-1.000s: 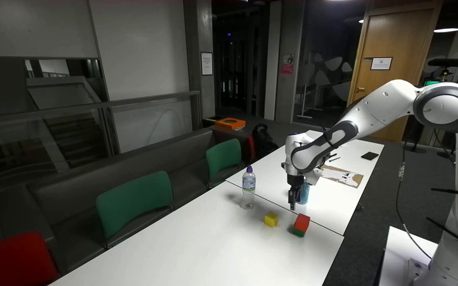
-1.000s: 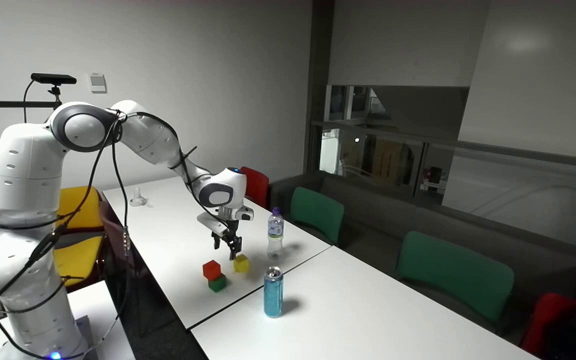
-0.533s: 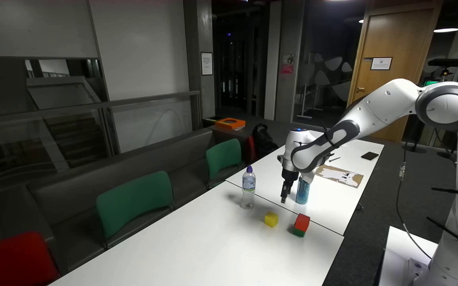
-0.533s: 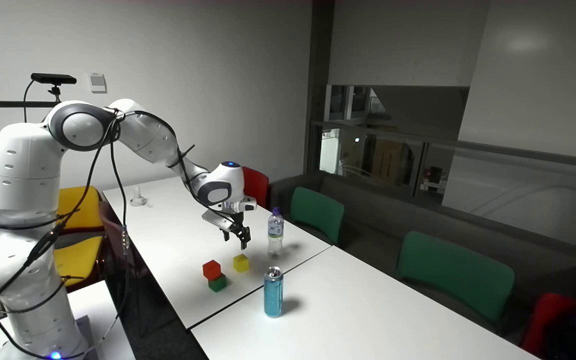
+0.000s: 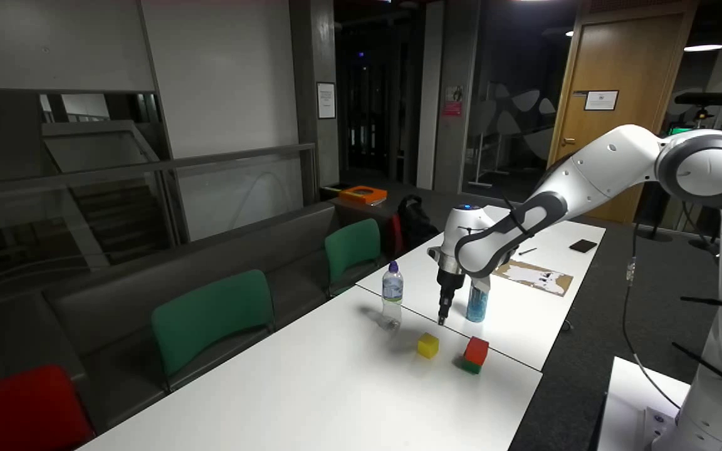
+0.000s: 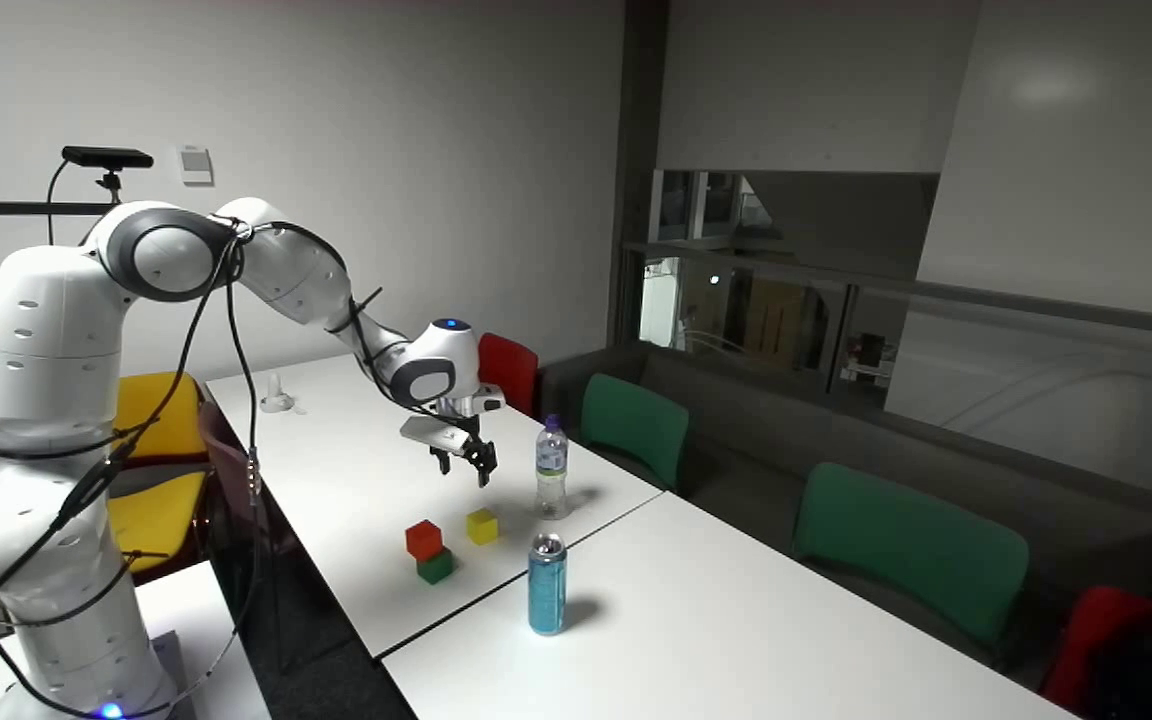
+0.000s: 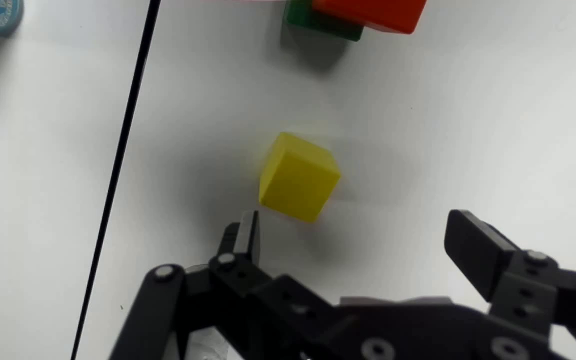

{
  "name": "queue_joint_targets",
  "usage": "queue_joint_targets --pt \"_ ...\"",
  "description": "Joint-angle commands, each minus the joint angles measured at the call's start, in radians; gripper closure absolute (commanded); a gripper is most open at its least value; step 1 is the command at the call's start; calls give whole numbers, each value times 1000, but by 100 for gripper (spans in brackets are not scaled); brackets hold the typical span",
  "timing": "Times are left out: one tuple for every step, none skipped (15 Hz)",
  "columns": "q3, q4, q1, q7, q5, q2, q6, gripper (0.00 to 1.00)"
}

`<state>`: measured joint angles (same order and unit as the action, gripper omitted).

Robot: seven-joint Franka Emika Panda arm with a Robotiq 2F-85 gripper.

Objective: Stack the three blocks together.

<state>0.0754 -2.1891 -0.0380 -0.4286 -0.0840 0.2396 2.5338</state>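
Dim room; white table [image 6: 756, 640] with a dark seam [image 7: 118, 165] across it, green chairs [image 6: 911, 555] and a sofa [image 6: 746, 440] along one side. A clear bottle [image 6: 551, 470] shares the blocks' side of the seam; a blue can [image 6: 546, 590] stands across it.

Blocks: red block [image 6: 424, 540] sits on green block [image 6: 435, 566], set off to one side so that it overhangs. The yellow block [image 7: 300, 177] lies alone on the tabletop, near that pair, touching neither.

Robot's gripper [image 7: 355, 232]: fingers spread, nothing between them, above the table. In the wrist view the yellow block lies ahead of the fingertips, closer to the finger at that view's left, its faces askew to them.

Step, as judged: two of three stacked; third pick-up in preparation. Next move calls for shifting over the yellow block, a wrist turn to square the pads with two opposite faces, then a straight descent and closing. Later placing wants a gentle touch: the overhanging red block could tip.
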Motion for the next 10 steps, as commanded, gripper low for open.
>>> queue_joint_targets --pt "15 0 -11 -52 -2 0 17 0" --pt "16 -1 -11 -50 0 2 20 0" --pt "17 -3 -11 -48 -4 3 22 0" --pt "13 2 -3 -12 2 7 -2 0" --pt "13 2 -3 -11 2 9 -2 0" --pt "13 2 -4 -10 2 11 -2 0" --pt "13 2 -4 -10 2 12 -2 0" --pt "13 2 -4 -10 2 12 -2 0" --pt "13 2 -4 -10 2 12 -2 0" --pt "13 2 -4 -10 2 12 -2 0"
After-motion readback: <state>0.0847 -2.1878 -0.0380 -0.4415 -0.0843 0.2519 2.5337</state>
